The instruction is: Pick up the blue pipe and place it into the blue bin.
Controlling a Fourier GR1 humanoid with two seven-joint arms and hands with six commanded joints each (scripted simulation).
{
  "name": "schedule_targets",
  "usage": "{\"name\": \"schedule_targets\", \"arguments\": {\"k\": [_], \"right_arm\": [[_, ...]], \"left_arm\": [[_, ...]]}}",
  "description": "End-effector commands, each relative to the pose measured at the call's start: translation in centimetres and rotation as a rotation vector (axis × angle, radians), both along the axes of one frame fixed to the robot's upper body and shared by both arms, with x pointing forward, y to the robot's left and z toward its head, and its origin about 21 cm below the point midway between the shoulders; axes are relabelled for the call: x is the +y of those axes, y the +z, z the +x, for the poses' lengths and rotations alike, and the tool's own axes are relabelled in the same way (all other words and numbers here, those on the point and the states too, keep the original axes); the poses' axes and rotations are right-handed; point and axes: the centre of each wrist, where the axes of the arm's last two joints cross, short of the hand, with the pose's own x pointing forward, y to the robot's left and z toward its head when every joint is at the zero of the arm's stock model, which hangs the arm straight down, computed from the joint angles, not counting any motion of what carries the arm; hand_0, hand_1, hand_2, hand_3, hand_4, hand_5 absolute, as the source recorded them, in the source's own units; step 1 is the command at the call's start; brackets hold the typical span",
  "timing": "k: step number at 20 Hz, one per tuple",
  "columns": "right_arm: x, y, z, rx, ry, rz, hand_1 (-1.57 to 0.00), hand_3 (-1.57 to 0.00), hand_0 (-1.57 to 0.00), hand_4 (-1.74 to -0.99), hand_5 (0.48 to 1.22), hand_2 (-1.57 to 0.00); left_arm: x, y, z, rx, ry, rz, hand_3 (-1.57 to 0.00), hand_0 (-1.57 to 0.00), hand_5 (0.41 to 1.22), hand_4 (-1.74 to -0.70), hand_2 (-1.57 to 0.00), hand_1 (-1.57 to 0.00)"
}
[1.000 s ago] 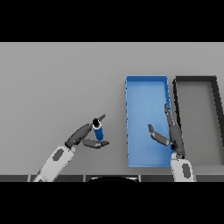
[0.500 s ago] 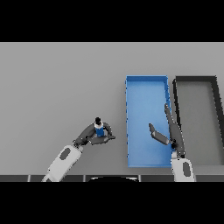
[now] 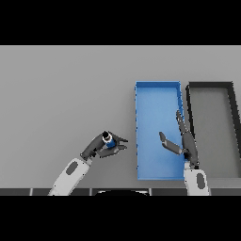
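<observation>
Half-hidden blue pipe [image 3: 109, 141] gripped in left robot hand [image 3: 101, 147], right robot hand [image 3: 184, 142] open over blue bin [image 3: 155, 94].

Bare table [image 3: 61, 94] left, right hand [image 3: 184, 143] over blue bin [image 3: 157, 86], dark bin [image 3: 210, 85] beside

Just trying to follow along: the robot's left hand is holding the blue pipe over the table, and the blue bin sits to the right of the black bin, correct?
Not quite. The left hand does hold the blue pipe over the table, but the head view shows the blue bin to the left of the black bin, not its right.
</observation>
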Motion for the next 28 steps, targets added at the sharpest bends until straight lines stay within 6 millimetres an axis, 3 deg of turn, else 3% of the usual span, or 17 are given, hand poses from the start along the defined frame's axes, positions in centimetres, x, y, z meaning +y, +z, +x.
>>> {"name": "schedule_targets", "arguments": {"k": [1,9,13,17,20,22,25,28], "right_arm": [[0.4,-0.1,0.1,0.003,0.004,-0.004,0.0,0.0,0.0,-1.229,0.633,0.0],[-0.1,0.1,0.2,-0.007,-0.01,-0.052,0.0,0.0,0.0,-1.17,0.644,0.0],[-0.5,0.0,-0.1,-0.018,-0.014,-0.057,0.0,0.0,0.0,-1.151,0.643,0.0],[0.4,-0.2,-3.3,-0.04,-0.111,-0.074,0.0,0.0,0.0,-1.138,0.643,0.0],[1.6,-0.1,-5.9,-0.037,-0.215,-0.09,0.0,0.0,0.0,-1.191,0.642,0.0],[1.5,0.5,-6.3,-0.056,-0.232,-0.091,0.0,0.0,0.0,-1.187,0.642,-0.02],[1.3,3.2,-6.4,-0.119,-0.051,0.11,-0.02,0.0,0.0,-1.202,0.624,-0.09],[1.2,6.0,-5.6,-0.052,0.127,0.143,-0.02,0.0,0.0,-1.224,0.6,-0.12]], "left_arm": [[-0.3,0.7,0.1,-0.015,-0.009,-0.025,-1.52,-1.5,1.2,-1.47,-1.52,-1.51],[-2.5,6.2,1.0,-0.094,-0.101,-0.065,-1.56,-1.56,1.217,-1.47,-1.56,-1.56],[-3.1,6.8,0.8,-0.078,-0.113,-0.036,-1.57,-1.57,1.22,-1.47,-1.57,-1.57],[-3.0,6.6,0.7,-0.082,-0.12,-0.039,-1.57,-1.57,1.22,-1.47,-1.57,-1.57],[-3.0,6.1,0.4,-0.083,-0.121,-0.031,-1.57,-1.57,1.22,-1.47,-1.57,-1.57],[-3.2,6.2,0.4,-0.083,-0.13,-0.023,-1.57,-1.57,1.22,-1.47,-1.57,-1.57],[-3.0,6.2,0.4,-0.083,-0.129,-0.036,-1.57,-1.57,1.221,-1.47,-1.57,-1.57],[-3.1,6.5,0.5,-0.091,-0.14,-0.041,-1.57,-1.57,1.221,-1.47,-1.57,-1.57]]}}
